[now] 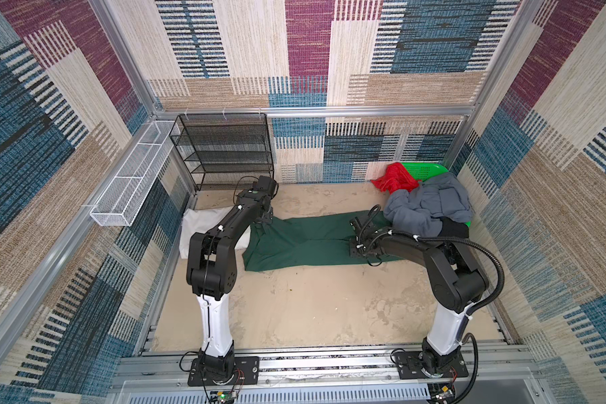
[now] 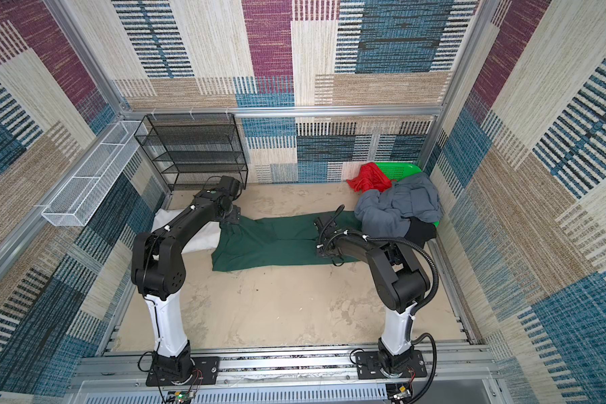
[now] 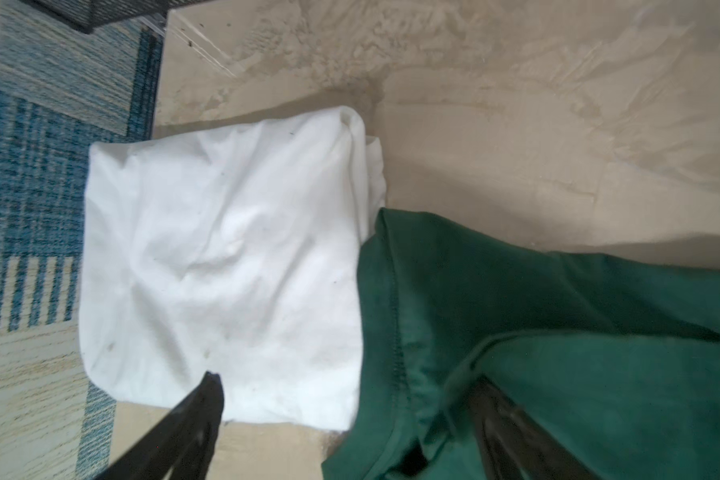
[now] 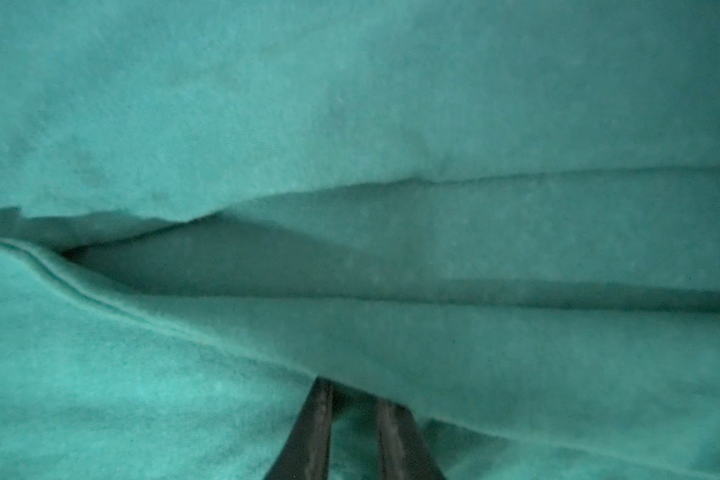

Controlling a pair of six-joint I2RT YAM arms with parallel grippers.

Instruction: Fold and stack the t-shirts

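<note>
Left end effector (image 3: 346, 378) apart, right end effector (image 4: 354, 392) clamped on dark green shirt (image 1: 305, 241), long axis left-right.

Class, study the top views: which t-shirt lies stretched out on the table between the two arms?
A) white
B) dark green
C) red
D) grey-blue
B: the dark green t-shirt lies spread along the table, while the red t-shirt and grey-blue t-shirt are heaped at the right in both top views and the white t-shirt is folded.
</note>
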